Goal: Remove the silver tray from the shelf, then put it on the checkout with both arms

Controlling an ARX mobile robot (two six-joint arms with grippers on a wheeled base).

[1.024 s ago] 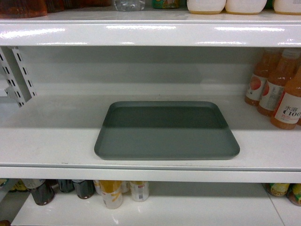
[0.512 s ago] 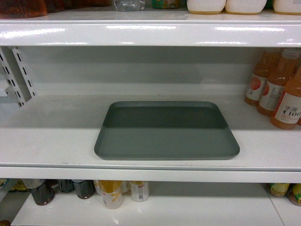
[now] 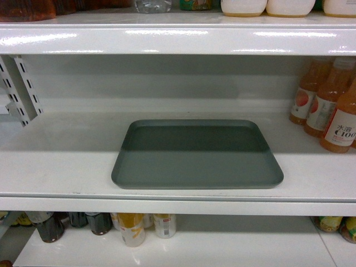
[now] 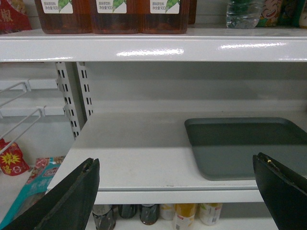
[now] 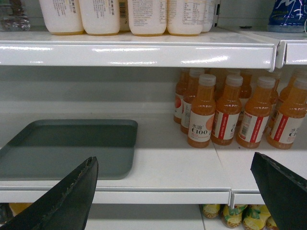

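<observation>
The silver tray (image 3: pixel 196 153) lies flat on the white shelf (image 3: pixel 61 161), its long side close to the front edge. It also shows at the right in the left wrist view (image 4: pixel 244 146) and at the left in the right wrist view (image 5: pixel 67 146). My left gripper (image 4: pixel 175 165) is open, in front of the shelf edge and left of the tray, with nothing between its fingers. My right gripper (image 5: pixel 172 163) is open too, held before the shelf edge to the tray's right. Neither gripper appears in the head view. The checkout is out of view.
Orange juice bottles (image 3: pixel 331 105) stand on the shelf right of the tray, seen close in the right wrist view (image 5: pixel 230 110). Perforated uprights (image 4: pixel 74 96) and wire racks (image 4: pixel 19 110) are on the left. The upper shelf board (image 3: pixel 178 39) overhangs. A few bottles and cans stand on the lower shelf.
</observation>
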